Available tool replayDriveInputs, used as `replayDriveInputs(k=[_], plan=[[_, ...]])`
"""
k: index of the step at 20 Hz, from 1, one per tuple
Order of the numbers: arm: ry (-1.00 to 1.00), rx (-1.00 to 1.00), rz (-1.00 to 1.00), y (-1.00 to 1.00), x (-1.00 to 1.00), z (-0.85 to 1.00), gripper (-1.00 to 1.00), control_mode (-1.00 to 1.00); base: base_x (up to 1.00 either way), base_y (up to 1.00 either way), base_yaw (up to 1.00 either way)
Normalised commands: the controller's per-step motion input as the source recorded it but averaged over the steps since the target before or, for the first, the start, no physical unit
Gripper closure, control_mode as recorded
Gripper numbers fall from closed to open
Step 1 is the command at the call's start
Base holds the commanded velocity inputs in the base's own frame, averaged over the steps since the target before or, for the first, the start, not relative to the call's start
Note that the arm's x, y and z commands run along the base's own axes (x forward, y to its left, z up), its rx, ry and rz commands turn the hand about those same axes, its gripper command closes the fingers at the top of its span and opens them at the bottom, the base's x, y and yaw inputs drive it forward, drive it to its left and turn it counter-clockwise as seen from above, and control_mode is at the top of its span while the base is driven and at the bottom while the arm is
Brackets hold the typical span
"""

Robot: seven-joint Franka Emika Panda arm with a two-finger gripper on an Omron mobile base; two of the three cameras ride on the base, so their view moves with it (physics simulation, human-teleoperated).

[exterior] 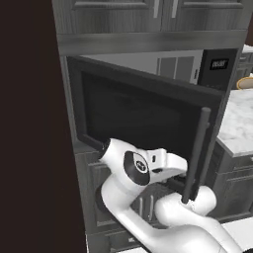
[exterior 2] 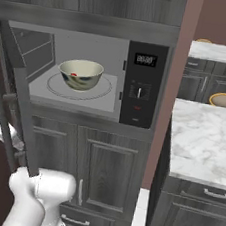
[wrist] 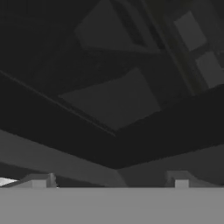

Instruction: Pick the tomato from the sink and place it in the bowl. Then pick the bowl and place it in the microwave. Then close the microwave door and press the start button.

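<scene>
bowl (exterior 2: pixel 81 74) in microwave (exterior 2: pixel 139 83), tomato (exterior 2: pixel 74 74) inside — microwave door (exterior: pixel 143 116) ajar

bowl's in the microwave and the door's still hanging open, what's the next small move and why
Probably push the microwave door toward closed. The bowl already sits on the turntable inside the microwave with the tomato in it, the door stands swung out, and the gripper is spread with nothing between its fingers, close behind the dark door.
</scene>
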Motion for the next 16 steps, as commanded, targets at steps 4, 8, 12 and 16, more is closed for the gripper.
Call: replayDriveInputs(k=[4, 8, 12, 16], plan=[[0.02, 0.0, 0.35, -0.95, 0.96, 0.0, -1.0, -1.0, 0.0, 0.0, 0.0], [0.02, 0.0, 0.34, -1.0, 1.0, 0.0, -1.0, -1.0, 0.0, 0.0, 0.0], [0.0, 0.0, 0.33, -1.0, 1.0, 0.0, -1.0, -1.0, 0.0, 0.0, 0.0], [0.02, 0.0, 0.33, -0.83, 1.0, 0.0, -1.0, -1.0, 0.0, 0.0, 0.0]])
